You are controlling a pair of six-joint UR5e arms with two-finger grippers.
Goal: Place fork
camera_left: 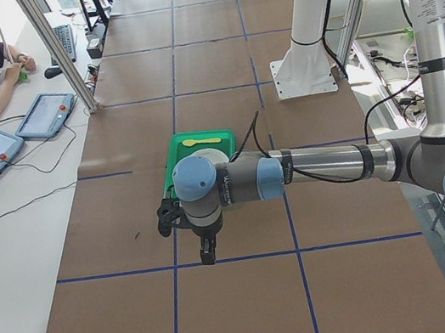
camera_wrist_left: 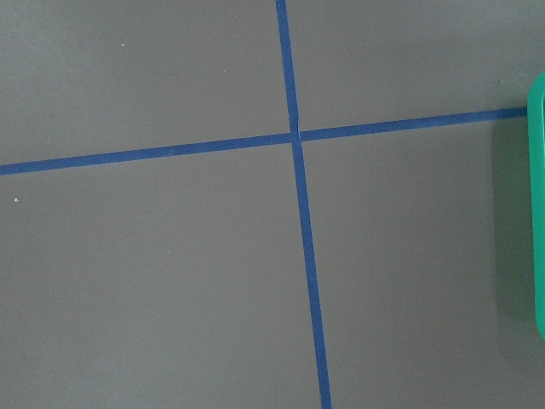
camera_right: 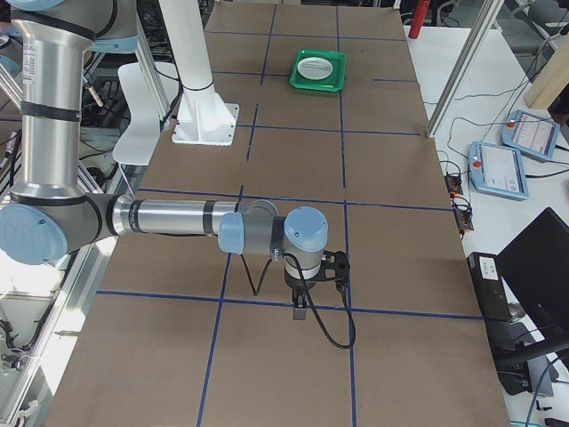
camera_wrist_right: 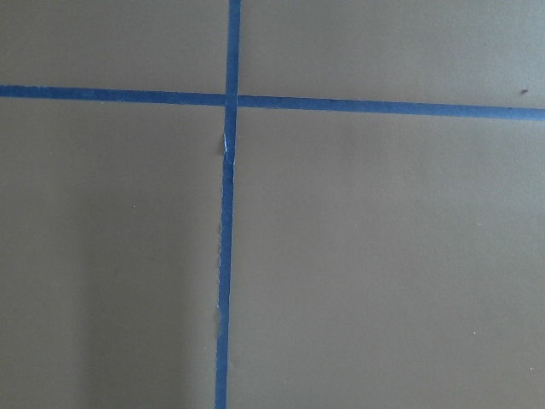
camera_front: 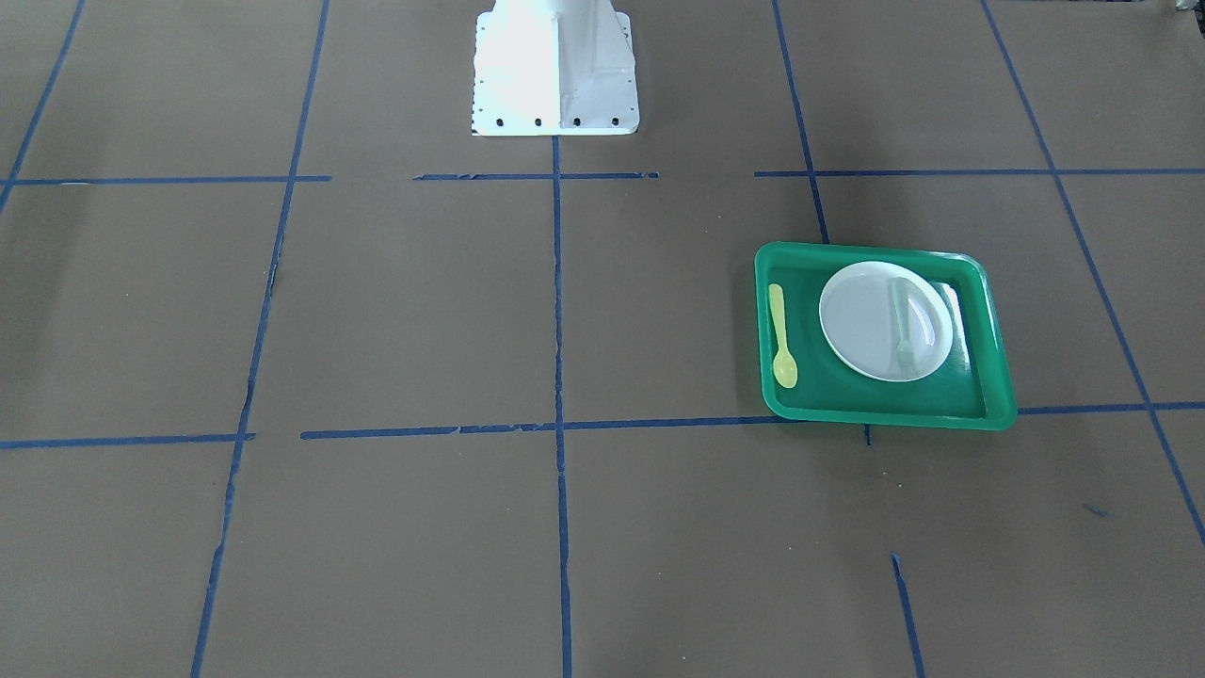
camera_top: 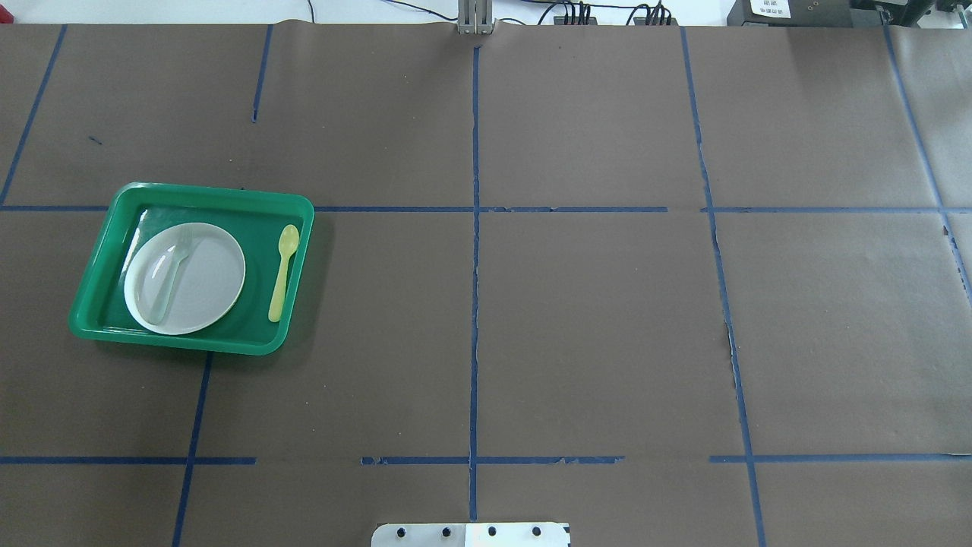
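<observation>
The pale fork (camera_front: 902,325) lies across the white plate (camera_front: 857,320) inside the green tray (camera_front: 885,411), on my left side of the table. In the overhead view the fork (camera_top: 168,281) rests on the left part of the plate (camera_top: 209,277). My left gripper (camera_left: 208,255) shows only in the exterior left view, hanging above the table beside the tray (camera_left: 194,150); I cannot tell whether it is open. My right gripper (camera_right: 302,311) shows only in the exterior right view, far from the tray (camera_right: 318,69); I cannot tell its state. Neither holds anything that I can see.
A yellow spoon (camera_front: 781,334) lies in the tray beside the plate, also in the overhead view (camera_top: 283,271). The tray's rim (camera_wrist_left: 538,213) shows at the right edge of the left wrist view. Blue tape lines grid the brown table. The white robot base (camera_front: 555,71) stands at the table's edge.
</observation>
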